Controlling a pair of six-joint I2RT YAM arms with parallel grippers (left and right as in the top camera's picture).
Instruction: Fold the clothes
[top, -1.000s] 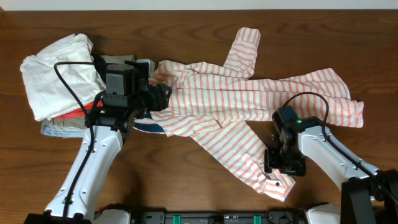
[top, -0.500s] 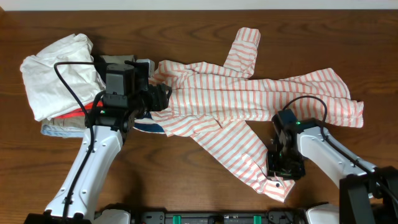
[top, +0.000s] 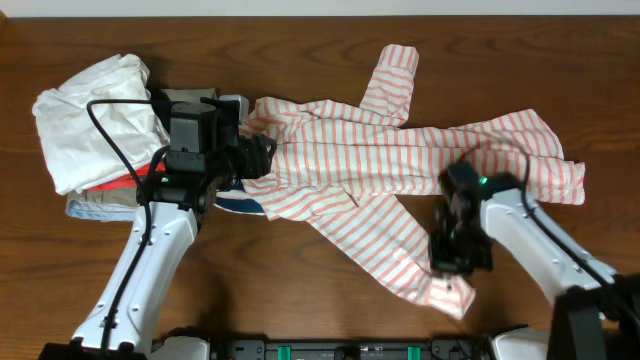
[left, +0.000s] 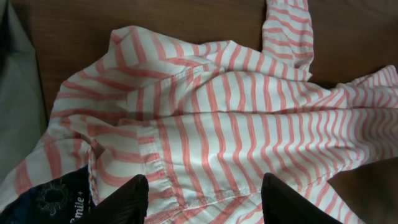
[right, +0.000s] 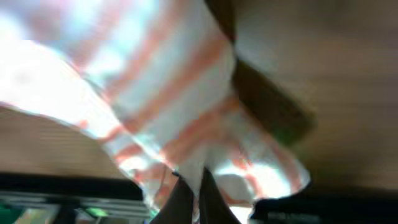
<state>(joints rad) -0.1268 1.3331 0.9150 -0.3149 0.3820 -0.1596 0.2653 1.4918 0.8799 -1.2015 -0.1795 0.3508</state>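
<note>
Right fingers (right: 182, 202) clamp the lower sleeve (top: 390, 250) of the striped shirt (top: 420, 150). Left fingers (left: 134, 200) spread wide above its collar end. Shirt lies spread on the worktop (top: 300, 40).

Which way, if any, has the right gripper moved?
Yes. The right gripper, shut on the shirt sleeve, shifted slightly away from the table's near edge.

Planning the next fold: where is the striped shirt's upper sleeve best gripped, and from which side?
Probably the cuff, from the far side: the upper sleeve lies flat, pointing away from the striped shirt, with bare table around its end.
</note>
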